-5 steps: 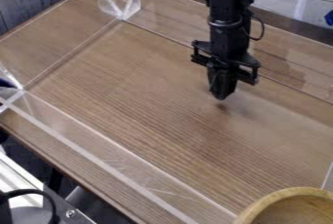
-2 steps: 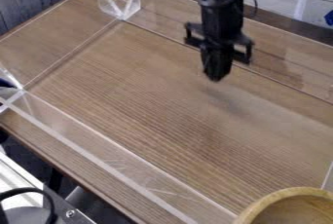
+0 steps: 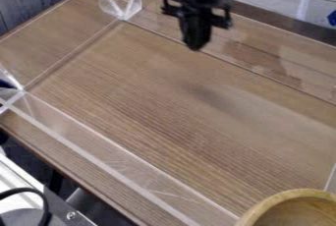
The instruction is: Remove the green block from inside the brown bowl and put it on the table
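Low clear plastic walls [image 3: 116, 157] edge the wood-grain bench [image 3: 164, 102], one running along its left side down toward the bottom. Beyond that wall and the brown bowl [image 3: 292, 210] lies a wide open stretch of planks. The bowl sits at the lower right corner, cut off by the frame, its visible inside bare tan. The black gripper [image 3: 196, 39] hangs over the far part of the bench, blurred; its fingers seem to be together. I cannot make out a green block.
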Controlling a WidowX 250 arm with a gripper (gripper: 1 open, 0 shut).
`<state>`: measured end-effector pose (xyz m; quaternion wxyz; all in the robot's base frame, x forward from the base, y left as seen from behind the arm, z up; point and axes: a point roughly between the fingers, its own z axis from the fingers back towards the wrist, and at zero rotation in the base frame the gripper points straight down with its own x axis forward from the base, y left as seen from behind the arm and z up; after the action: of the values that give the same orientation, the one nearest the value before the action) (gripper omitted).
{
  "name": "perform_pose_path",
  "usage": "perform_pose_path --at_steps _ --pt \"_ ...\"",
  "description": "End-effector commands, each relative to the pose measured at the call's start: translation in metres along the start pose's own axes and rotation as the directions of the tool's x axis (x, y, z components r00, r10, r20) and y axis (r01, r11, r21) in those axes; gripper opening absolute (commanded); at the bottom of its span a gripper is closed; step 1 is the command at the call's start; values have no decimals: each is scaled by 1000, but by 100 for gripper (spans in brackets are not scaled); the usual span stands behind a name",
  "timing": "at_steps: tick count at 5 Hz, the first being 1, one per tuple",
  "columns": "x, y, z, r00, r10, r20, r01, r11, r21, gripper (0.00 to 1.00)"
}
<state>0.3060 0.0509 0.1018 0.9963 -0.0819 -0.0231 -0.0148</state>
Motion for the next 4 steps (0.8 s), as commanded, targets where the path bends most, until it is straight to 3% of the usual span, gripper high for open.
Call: perform_pose_path --at_steps 1,4 --pt "4 25 31 996 5 89 -9 999 39 0" --pt "-12 49 -3 999 33 23 -35 996 77 0"
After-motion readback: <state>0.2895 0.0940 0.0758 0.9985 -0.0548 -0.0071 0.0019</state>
